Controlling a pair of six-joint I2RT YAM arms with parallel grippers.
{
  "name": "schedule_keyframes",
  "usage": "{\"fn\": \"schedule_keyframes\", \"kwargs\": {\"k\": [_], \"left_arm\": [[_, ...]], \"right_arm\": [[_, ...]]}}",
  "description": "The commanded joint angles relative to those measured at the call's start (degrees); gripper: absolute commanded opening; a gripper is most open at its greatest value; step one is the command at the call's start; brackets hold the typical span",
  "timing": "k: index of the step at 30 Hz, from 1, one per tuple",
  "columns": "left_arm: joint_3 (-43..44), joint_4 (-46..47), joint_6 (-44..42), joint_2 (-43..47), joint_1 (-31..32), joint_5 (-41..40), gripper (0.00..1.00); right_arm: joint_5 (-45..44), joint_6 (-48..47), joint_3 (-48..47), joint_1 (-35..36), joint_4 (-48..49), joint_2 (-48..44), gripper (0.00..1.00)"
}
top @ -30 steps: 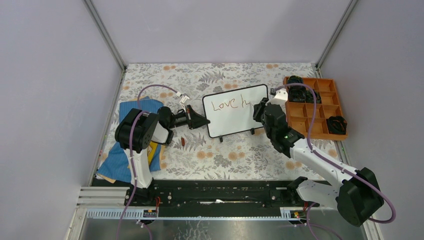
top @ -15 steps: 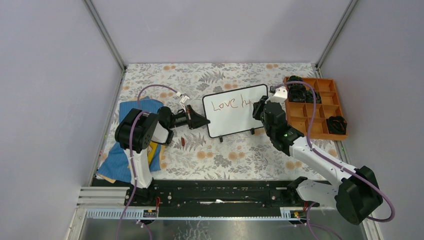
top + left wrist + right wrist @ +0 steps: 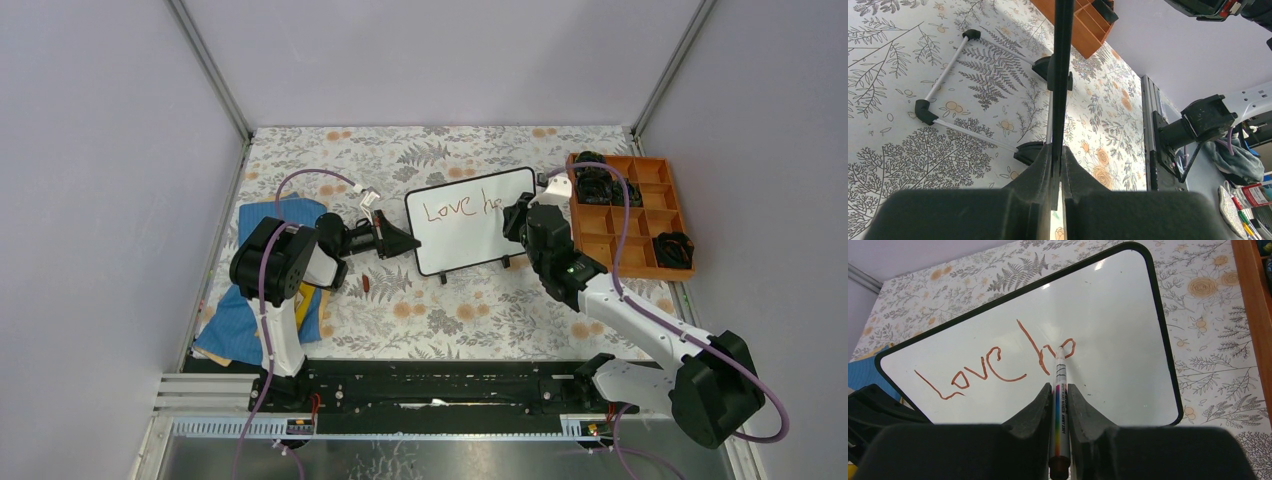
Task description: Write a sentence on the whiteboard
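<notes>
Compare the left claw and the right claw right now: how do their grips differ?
The left claw pinches the whiteboard's thin black edge; the right claw clamps a marker. The left claw sits at the board's side, seeing it edge-on; the right claw faces its writing side, marker tip on the surface. Both are shut on what they hold.

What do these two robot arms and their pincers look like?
The left arm and right arm match: white tubular links between bulky black rounded joints, each trailed by a looping purple cable. The left pincer and right pincer are matte black, with two thick fingers tapering toward the tips.
</notes>
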State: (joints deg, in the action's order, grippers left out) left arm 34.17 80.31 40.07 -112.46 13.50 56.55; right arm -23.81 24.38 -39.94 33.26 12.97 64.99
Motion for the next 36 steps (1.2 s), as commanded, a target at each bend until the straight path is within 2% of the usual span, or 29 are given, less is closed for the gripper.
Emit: {"fn": "schedule_keyframes", "kwargs": {"k": [1,17,29,36], "left_arm": [[0.1,-3.1,-1.2,0.2,0.5,0.1,0.00],[0.1,-3.3,-1.4,0.3,0.5,0.1,0.00],[0.1,-3.5,-1.5,0.4,0.6,0.1,0.00],[0.1,-4.0,-1.8,0.5,0.7,0.1,0.00]], "right_arm": [[0.3,0.6,0.3,-0.4,-0.5,-0.2,0.00],[-1.9,0.5,1.3,-0.4,-2.4,-1.1,0.00],[-8.6,1.7,0.6,-0.4,-2.4,-1.8,0.00],[-8.4,1.6,0.2,-0.3,-2.2,-3.0,0.00]]}}
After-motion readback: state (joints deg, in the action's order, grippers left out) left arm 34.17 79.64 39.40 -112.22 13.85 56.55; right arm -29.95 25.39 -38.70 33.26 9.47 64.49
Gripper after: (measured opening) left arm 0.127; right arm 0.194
